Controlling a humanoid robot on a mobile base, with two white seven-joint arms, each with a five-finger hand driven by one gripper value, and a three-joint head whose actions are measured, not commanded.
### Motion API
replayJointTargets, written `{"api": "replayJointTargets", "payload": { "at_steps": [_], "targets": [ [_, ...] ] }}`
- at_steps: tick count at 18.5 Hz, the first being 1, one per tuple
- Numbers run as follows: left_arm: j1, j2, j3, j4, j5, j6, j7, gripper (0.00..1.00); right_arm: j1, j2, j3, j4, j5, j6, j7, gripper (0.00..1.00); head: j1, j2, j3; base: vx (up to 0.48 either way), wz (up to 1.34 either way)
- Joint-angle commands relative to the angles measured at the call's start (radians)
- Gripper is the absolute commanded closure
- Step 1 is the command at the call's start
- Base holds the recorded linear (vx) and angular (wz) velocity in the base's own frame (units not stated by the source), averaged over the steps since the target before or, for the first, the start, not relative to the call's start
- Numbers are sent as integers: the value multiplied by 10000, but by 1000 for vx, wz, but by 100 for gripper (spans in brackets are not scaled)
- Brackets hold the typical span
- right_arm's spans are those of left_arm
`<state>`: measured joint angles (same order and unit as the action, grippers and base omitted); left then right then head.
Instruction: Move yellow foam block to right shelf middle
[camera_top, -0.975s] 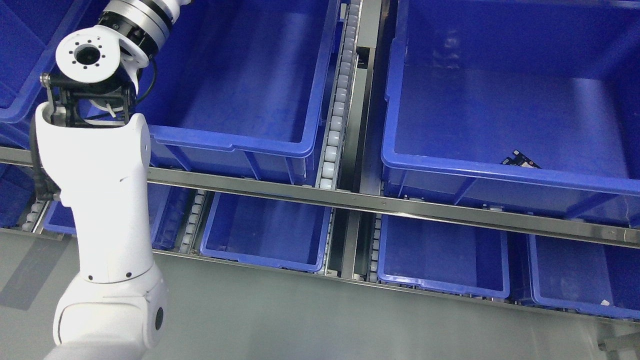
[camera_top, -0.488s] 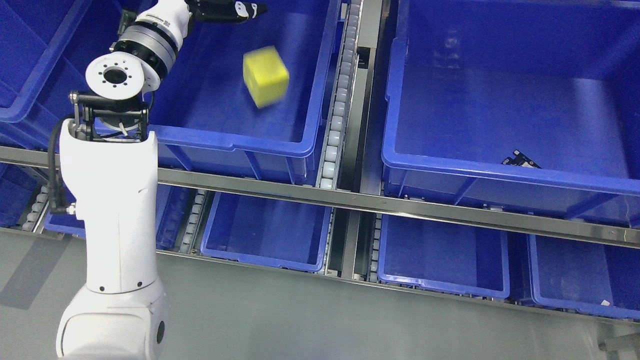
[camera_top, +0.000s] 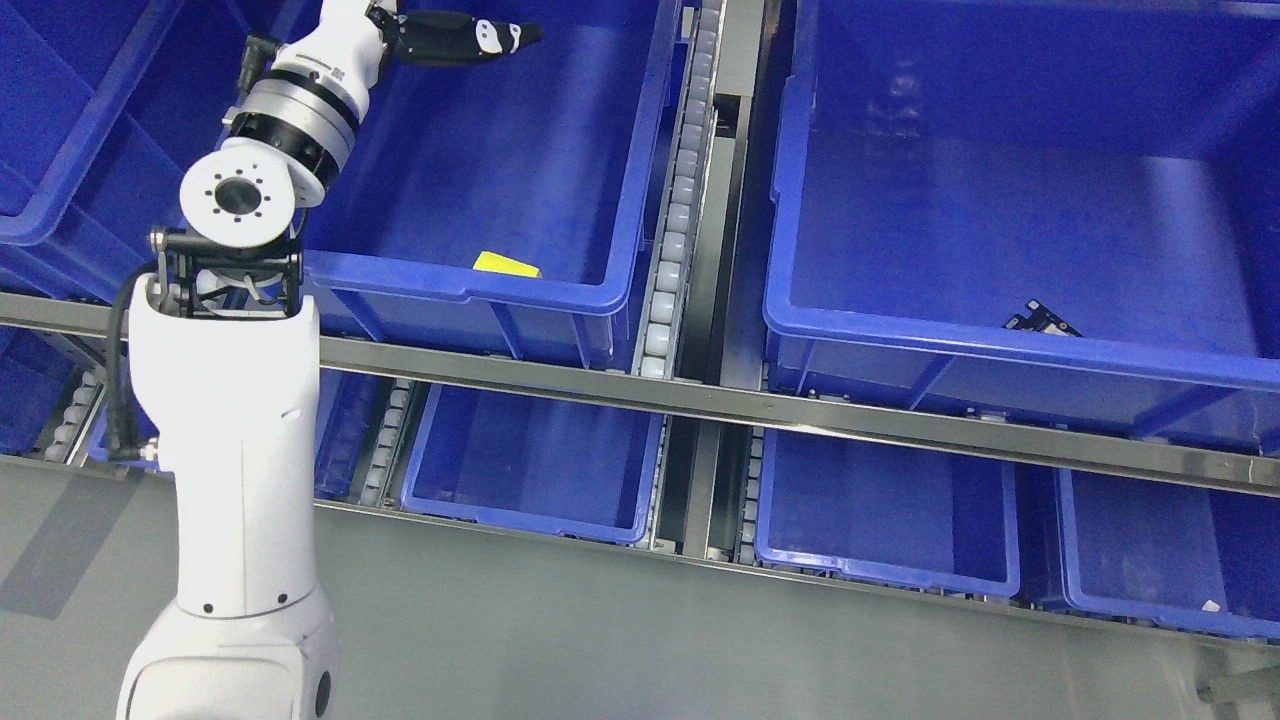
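**Blue bins everywhere, yellow block down in the left one**

Blue plastic fills most of my view: a big bin (camera_top: 1020, 200) on the right of the upper shelf level, another big bin (camera_top: 480, 180) on the left, and smaller bins below the steel shelf rail (camera_top: 760, 405). My left arm (camera_top: 235, 420) comes up from the lower left and reaches over the left bin. My left hand (camera_top: 455, 40) sits near the top edge, fingers (camera_top: 505, 35) stretched out straight and apart, holding nothing. The yellow foam block (camera_top: 506, 264) lies inside that left bin, tucked against its front wall, only a sliver peeking over the rim. A small dark part (camera_top: 1040, 322) rests in the right bin's front.
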<state>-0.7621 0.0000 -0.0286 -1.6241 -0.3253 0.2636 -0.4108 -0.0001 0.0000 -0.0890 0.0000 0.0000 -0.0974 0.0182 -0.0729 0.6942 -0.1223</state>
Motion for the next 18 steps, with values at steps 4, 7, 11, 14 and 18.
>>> {"api": "replayJointTargets", "payload": {
  "at_steps": [4,7,11,14,18],
  "targets": [
    [3383,174,777,-969,1105,-5780,1161,0,-15,-175,0,-175,0,7,2,0,0,1,0,0,0],
    [3479,174,823,-970,1120,-5705,1835,0,-15,-175,0,-175,0,7,2,0,0,3,0,0,0],
    [3571,174,746,-970,1991,-4832,2327,0,-30,-175,0,-175,0,7,2,0,0,2,0,0,0],
    [3830,174,685,-970,2286,-4585,2451,0,-30,-175,0,-175,0,7,2,0,0,3,0,0,0],
    [3954,174,624,-970,2301,-4600,2482,0,-15,-175,0,-175,0,7,2,0,0,3,0,0,0]
  ]
}}
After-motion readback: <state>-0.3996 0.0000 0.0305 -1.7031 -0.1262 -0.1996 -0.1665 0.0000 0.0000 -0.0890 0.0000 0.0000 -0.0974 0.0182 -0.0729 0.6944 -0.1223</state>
